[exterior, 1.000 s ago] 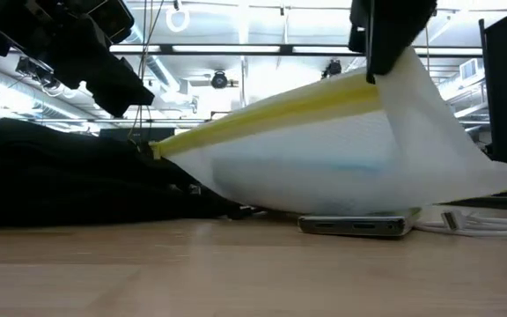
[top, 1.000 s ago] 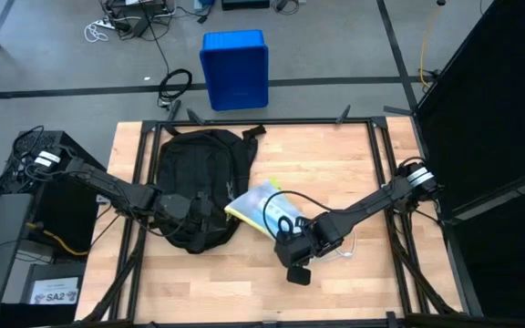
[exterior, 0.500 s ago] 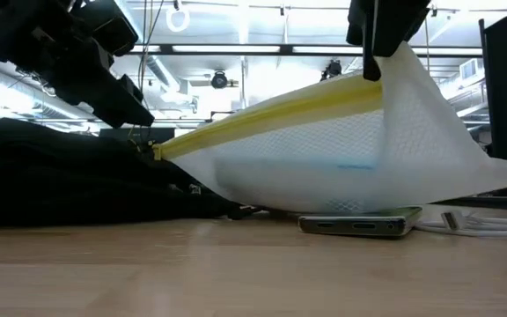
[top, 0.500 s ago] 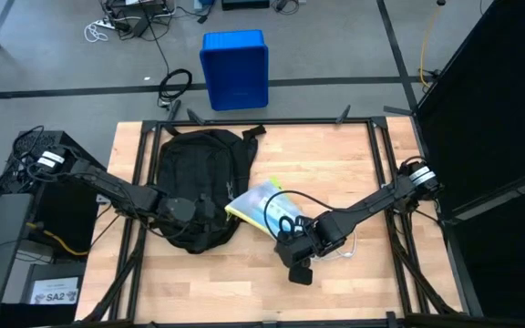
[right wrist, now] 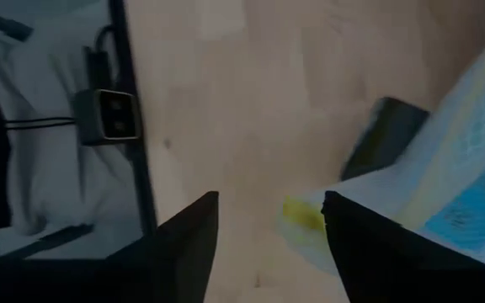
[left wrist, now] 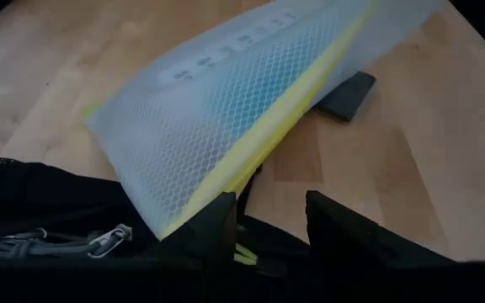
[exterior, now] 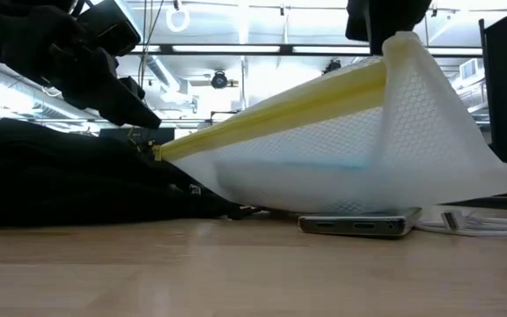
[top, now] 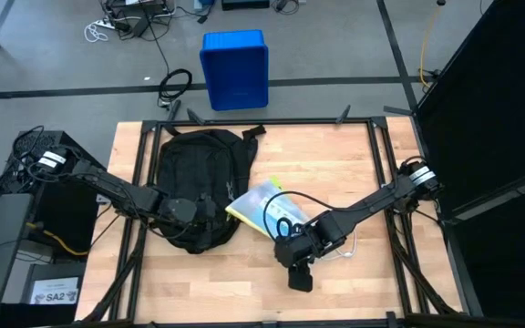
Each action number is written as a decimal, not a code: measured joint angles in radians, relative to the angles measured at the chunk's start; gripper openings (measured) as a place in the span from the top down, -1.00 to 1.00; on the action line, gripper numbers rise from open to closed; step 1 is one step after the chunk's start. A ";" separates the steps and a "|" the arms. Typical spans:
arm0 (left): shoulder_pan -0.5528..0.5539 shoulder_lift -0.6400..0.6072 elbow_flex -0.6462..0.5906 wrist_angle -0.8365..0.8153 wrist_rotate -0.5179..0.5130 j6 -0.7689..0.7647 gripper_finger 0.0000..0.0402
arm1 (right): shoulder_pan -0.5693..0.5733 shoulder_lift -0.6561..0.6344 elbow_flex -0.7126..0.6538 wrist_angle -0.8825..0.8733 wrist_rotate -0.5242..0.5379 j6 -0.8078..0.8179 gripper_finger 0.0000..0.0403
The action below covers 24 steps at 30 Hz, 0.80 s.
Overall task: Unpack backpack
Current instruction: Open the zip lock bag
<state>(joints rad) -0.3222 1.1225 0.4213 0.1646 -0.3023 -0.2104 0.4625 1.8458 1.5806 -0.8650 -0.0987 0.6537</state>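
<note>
Backpack [top: 197,187] under left claw [top: 210,211], right claw [top: 292,264] well apart

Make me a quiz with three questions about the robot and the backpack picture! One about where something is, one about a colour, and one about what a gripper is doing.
1. Where does the mesh pouch lie?
A. inside the blue bin
B. on the table beside the backpack
C. on the floor

2. What colour is the pouch's zipper edge?
A. red
B. green
C. yellow

3. What is the right gripper doing?
A. open, holding nothing
C. shut on the backpack
B. shut on the pouch

Answers:
1. B: in the high view the pouch rests on the wooden table, against the right side of the black backpack.
2. C: the low view shows a yellow strip along the pouch's top.
3. A: the right wrist view shows its two fingers spread apart with table and a corner of the pouch showing between them.
</note>
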 joint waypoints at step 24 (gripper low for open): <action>0.000 0.000 0.000 -0.002 -0.014 0.000 0.36 | 0.020 0.001 -0.022 0.428 0.291 -0.353 -0.44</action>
<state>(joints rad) -0.3225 1.1225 0.4213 0.1623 -0.3168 -0.2100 0.4824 1.8469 1.5589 -0.4366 0.1921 0.3009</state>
